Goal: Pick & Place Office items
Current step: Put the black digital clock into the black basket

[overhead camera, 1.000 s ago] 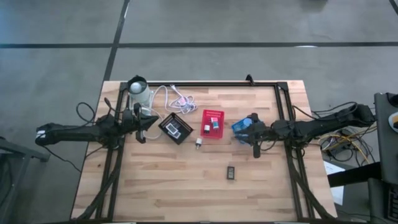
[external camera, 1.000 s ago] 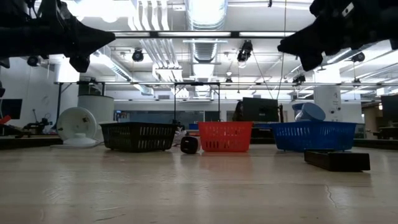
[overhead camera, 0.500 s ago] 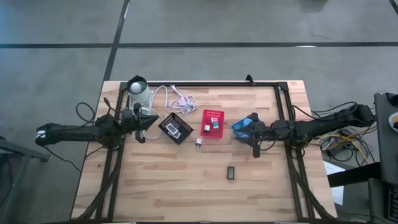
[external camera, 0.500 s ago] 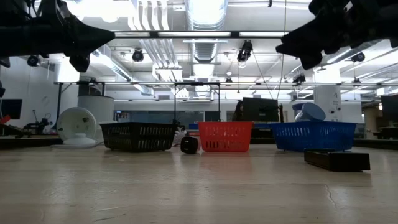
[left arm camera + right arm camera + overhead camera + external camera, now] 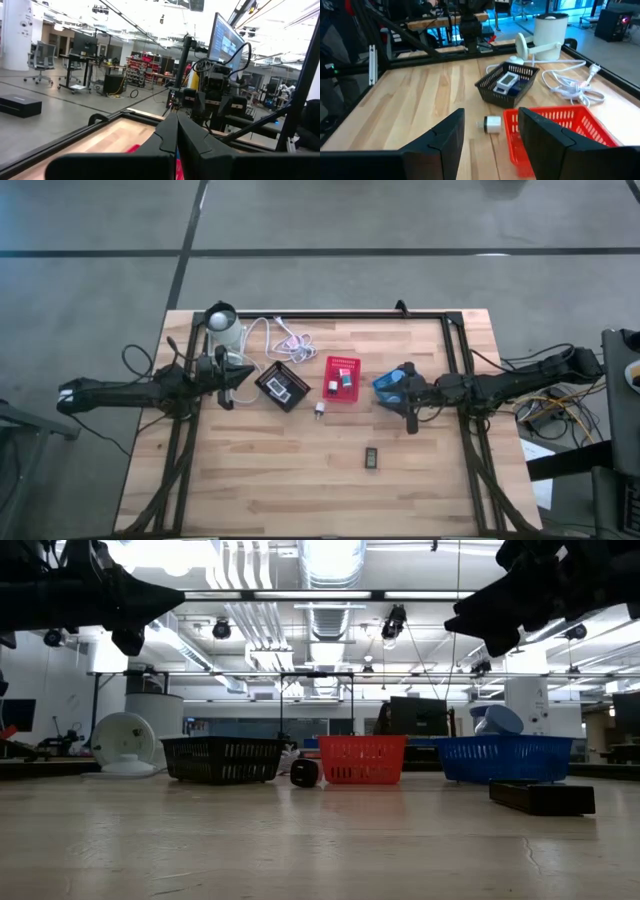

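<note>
Right hand (image 5: pixel 487 145) hangs empty with fingers parted above the table (image 5: pixel 300 480), beside the blue bin (image 5: pixel 388 386). Left hand (image 5: pixel 176 135) is closed, idle. Next pick likely: small black block alone on the tabletop, requiring reach and descent.

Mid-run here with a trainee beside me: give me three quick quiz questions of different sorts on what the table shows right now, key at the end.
1. True or false: the right claw is open and holds nothing.
2. Multiple choice: the small white cylinder lies (A) inside the red mesh bin, (B) on the wooden tabletop beside that bin, (C) in the black mesh bin.
3. Fill in: the flat black rectangular block lies alone on the tabletop, nearer the ____ arm.

Key: 1 true; 2 B; 3 right.
</note>
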